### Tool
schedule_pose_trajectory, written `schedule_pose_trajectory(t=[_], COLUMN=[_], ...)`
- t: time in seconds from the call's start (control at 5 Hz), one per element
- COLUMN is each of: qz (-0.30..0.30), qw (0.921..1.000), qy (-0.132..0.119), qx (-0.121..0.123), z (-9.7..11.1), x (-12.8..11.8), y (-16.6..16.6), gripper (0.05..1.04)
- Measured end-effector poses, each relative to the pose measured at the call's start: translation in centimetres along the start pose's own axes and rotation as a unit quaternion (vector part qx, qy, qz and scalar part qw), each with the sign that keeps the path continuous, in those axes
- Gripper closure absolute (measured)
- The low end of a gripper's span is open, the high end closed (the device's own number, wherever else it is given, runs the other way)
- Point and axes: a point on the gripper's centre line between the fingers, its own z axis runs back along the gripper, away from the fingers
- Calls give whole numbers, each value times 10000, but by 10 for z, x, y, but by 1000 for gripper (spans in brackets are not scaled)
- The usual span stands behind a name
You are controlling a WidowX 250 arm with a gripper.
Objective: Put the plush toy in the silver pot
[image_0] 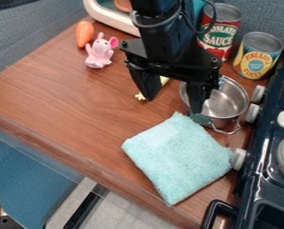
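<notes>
Clock positions were read from the centre of the camera view. The gripper (173, 105) hung just off centre toward 2 o'clock, released: its two fingers stood wide apart with nothing grasped. The right-hand finger in the view overlapped the near edge of the silver pot (229, 102); contact could not be told. The pot sat between 2 and 3 o'clock, its wire handle (228, 131) pointing toward 5 o'clock.

The plush toy, a pink mouse (97, 55), was upright on the wooden counter (67, 96) at 11 o'clock, outside the pot and well apart from it. An orange carrot (84, 34) lay just beside the mouse, farther out at 11 o'clock. A yellow item (164, 81) was partly hidden behind the gripper. A folded turquoise cloth (180, 156) lay at 5 o'clock. Two cans stood at 1 o'clock (red (218, 36)) and 2 o'clock (yellow (255, 62)). A dark stove (261, 163) ran from 2 to 5 o'clock.
</notes>
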Motion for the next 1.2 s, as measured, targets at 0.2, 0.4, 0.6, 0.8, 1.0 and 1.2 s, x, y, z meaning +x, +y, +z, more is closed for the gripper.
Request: schedule_pose_trajectory(t=[0.2,0.4,0.6,0.8,1.0,1.2], qz=[29,662,1103,1629,1850,2087], qw=[10000,9977,9936,9861,9826,9773], qy=[88,-26,-83,-300,-166,-118], qx=[-12,-148,-222,-136,39,359], z=[-4,0,2,-1,-22,-35], x=[-3,7,34,65,88,95], y=[1,36,66,109,138,170], gripper=[85,85,85,85,85,85])
